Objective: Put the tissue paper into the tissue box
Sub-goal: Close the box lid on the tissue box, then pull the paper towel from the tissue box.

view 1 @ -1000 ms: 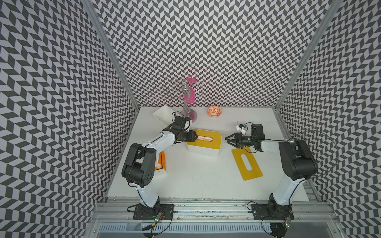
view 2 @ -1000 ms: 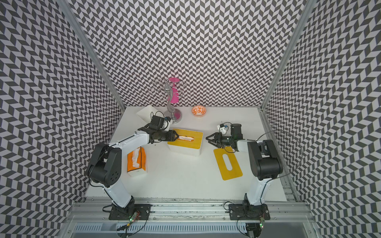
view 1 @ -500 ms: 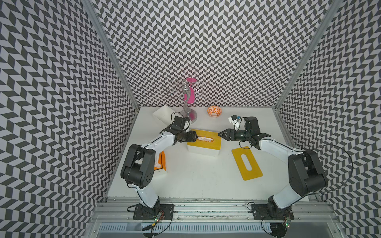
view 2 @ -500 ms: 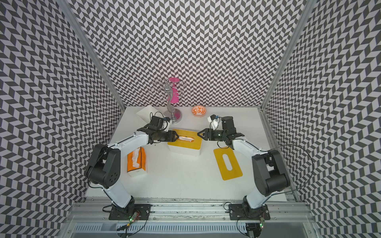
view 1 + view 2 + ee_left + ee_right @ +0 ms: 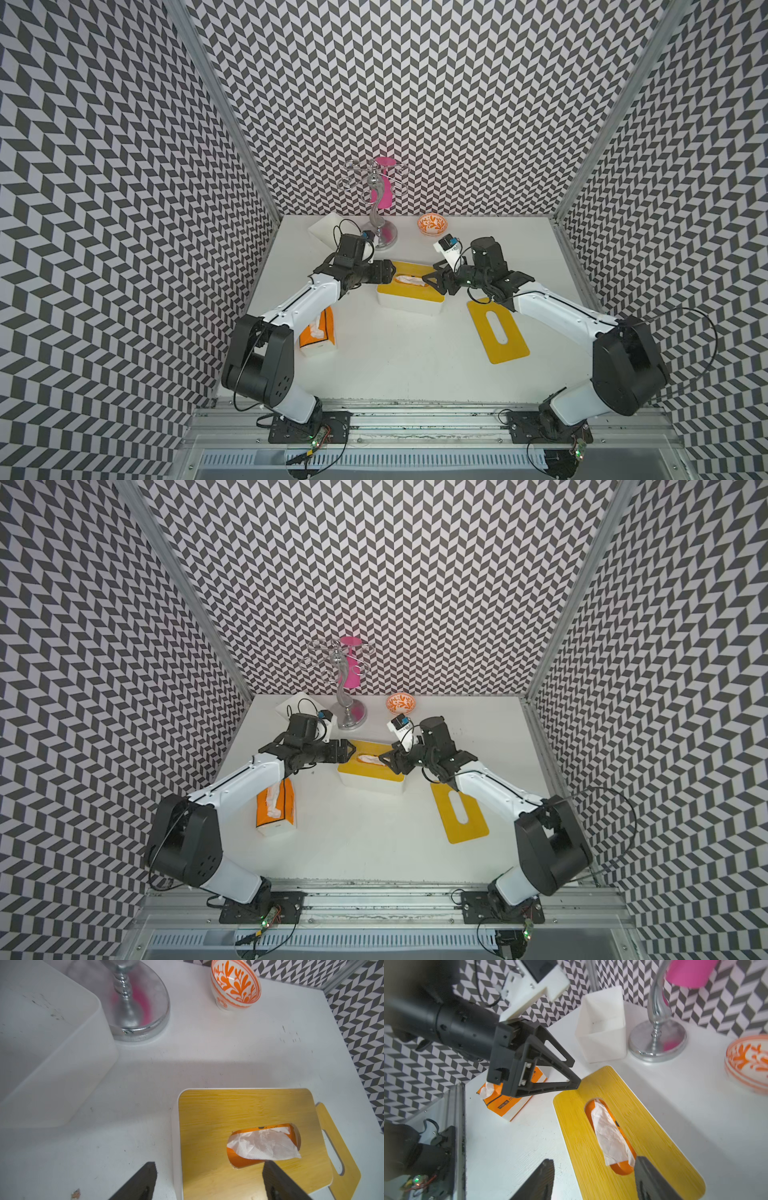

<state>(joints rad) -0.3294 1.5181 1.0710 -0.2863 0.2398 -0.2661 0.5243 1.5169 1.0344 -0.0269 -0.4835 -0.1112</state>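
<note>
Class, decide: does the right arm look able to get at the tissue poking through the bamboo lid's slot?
Probably yes: the right claw hangs open over one end of the tissue, with nothing between. The left claw, open, is at the other end of the bamboo lid.

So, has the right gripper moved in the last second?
Yes. The right gripper has travelled away from the loose yellow lid lying on the table, toward the tissue box, and is now over the near end of its slot.
</note>
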